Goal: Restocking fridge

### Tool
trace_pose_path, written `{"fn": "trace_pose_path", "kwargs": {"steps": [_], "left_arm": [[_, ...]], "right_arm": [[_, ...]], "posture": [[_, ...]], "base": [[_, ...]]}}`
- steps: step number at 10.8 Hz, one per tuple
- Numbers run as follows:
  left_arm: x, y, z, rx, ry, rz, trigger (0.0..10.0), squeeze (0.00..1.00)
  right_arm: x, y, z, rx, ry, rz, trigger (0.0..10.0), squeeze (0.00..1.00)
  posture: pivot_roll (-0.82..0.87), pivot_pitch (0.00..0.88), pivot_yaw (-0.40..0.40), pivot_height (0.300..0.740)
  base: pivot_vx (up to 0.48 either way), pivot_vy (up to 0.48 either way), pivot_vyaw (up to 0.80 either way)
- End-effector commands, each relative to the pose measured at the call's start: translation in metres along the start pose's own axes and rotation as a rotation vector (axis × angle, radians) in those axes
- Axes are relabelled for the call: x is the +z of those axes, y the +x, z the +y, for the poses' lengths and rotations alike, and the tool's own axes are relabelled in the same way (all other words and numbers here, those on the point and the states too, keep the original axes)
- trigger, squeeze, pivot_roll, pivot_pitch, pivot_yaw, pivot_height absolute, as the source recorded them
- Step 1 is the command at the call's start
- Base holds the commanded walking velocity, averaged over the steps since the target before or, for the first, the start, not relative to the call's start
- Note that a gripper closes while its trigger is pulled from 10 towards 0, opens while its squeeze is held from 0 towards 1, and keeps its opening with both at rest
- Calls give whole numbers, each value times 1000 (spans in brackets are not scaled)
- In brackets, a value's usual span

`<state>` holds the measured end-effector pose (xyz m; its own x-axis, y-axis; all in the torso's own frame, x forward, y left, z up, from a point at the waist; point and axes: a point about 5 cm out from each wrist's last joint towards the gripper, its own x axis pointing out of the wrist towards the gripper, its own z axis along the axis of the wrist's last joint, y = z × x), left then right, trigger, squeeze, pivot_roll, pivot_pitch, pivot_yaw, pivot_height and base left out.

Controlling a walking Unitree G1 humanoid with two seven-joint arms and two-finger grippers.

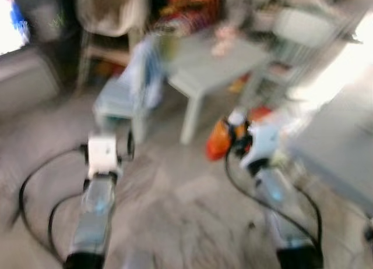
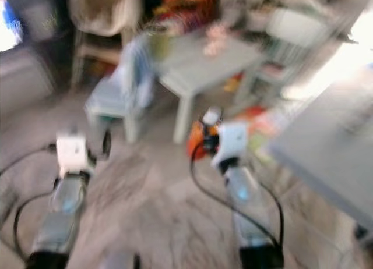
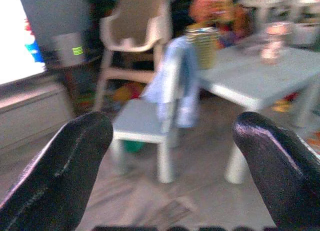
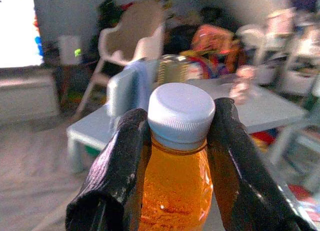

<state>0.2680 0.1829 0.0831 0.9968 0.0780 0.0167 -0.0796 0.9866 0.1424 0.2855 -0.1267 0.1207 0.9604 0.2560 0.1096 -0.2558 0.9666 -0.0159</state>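
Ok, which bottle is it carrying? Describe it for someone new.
Start at the pale low table across the room, then come to the right gripper in front. Its fingers clamp an orange bottle just under its white ribbed screw cap.

View heavily blurred. Two silver arms reach forward over a grey floor. The right gripper carries an orange bottle with a white cap. The left gripper is open and empty. Ahead stand a pale low table and a small pale chair beside it
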Motion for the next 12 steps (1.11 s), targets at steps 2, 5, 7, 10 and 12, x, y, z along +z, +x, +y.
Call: {"fn": "trace_pose_path", "kwargs": {"steps": [2, 5, 7, 10, 12], "left_arm": [[-4, -5, 3, 3, 27, 6, 10000, 0], [7, 5, -1, 0, 34, -35, 10000, 0], [6, 2, 8, 22, 52, -31, 10000, 0], [0, -4, 5, 17, 46, -2, 10000, 0], [1, -2, 2, 9, 41, -4, 10000, 0]], "right_arm": [[3, -1, -5, -1, -12, -39, 10000, 0], [8, 7, 1, 34, -32, -55, 10000, 0], [9, 7, 3, 54, -46, -64, 10000, 0], [2, 3, 9, 65, -18, -51, 10000, 0], [1, 3, 11, 78, -17, -47, 10000, 0]], "posture": [[144, 8, -73, 740], [149, 31, -62, 740], [142, 51, -63, 740], [153, 49, -66, 740], [152, 49, -70, 740]], "base": [[0, 0, 778], [0, 0, 773], [0, 0, 769], [0, 0, 760], [0, 0, 738]]}}
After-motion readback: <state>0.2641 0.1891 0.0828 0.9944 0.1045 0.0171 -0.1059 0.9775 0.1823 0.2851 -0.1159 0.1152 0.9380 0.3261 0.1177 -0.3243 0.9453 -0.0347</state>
